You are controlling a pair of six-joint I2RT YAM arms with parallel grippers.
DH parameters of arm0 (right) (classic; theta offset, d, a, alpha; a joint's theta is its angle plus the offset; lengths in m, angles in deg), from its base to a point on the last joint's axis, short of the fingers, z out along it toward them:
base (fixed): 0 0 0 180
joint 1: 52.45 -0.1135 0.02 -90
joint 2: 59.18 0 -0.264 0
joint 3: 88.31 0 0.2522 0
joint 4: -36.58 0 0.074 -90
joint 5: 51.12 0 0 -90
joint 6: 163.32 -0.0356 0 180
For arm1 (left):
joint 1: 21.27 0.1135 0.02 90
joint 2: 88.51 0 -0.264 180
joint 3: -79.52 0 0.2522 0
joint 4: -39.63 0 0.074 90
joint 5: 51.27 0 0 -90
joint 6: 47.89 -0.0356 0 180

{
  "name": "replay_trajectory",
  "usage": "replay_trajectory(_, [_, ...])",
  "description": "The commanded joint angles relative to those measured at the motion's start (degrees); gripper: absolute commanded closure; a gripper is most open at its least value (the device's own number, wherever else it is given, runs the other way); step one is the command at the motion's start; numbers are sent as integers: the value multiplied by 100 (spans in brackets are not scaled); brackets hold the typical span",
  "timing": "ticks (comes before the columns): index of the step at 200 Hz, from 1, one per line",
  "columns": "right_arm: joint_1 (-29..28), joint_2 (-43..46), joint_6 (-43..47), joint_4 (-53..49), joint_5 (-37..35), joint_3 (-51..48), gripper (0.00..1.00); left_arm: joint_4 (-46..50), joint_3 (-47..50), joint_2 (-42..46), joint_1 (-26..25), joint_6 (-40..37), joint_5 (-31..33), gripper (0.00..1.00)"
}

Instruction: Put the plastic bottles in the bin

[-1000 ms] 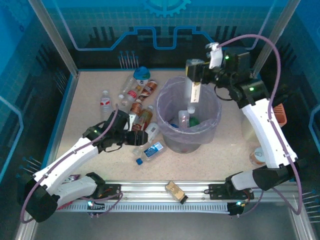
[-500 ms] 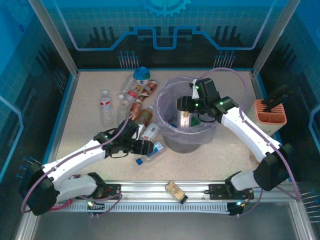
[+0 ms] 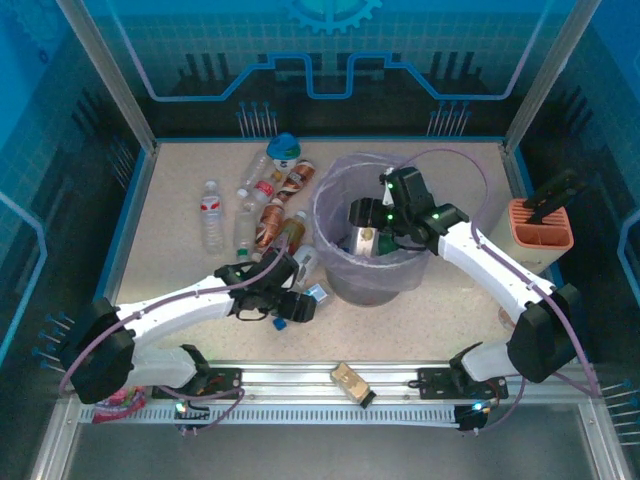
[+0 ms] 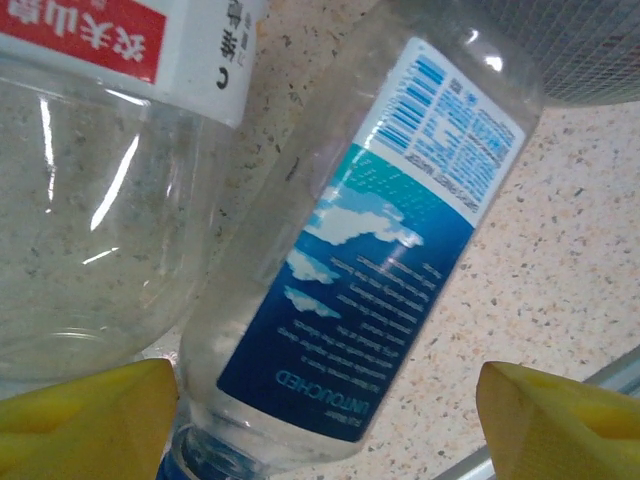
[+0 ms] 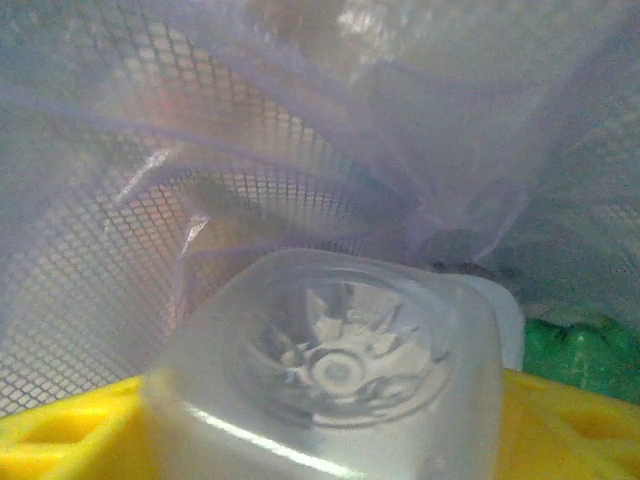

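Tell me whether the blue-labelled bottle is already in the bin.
No, the blue-labelled bottle lies on the table outside the bin.

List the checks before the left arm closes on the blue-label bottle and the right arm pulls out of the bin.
1. Blue-label bottle between the left gripper fingers: ok.
2. Left jaws open wider than the bottle: ok, a gap shows on one side.
3. Red-label bottle clear of the grip: not ok, it lies against the blue-label bottle beside one finger.
4. Right gripper inside the bin: ok.
5. Clear bottle let go: cannot tell, it sits between the fingers.
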Motion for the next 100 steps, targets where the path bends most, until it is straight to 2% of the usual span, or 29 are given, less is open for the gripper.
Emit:
replay_trajectory(1, [-102, 197, 31, -308, -78, 192, 19, 82, -147, -122, -56, -182, 204, 20])
replay_trajectory(18, [-106, 309, 69, -480, -139, 285, 15, 36, -153, -190, -74, -210, 194, 20])
replay_trajectory(62, [-102, 628, 219, -805, -230, 516, 14, -1, -151, -386, -129, -277, 182, 21])
replay_trajectory(100, [-84, 909, 353, -897, -231, 762, 15, -73, -133, -511, -152, -298, 173, 28])
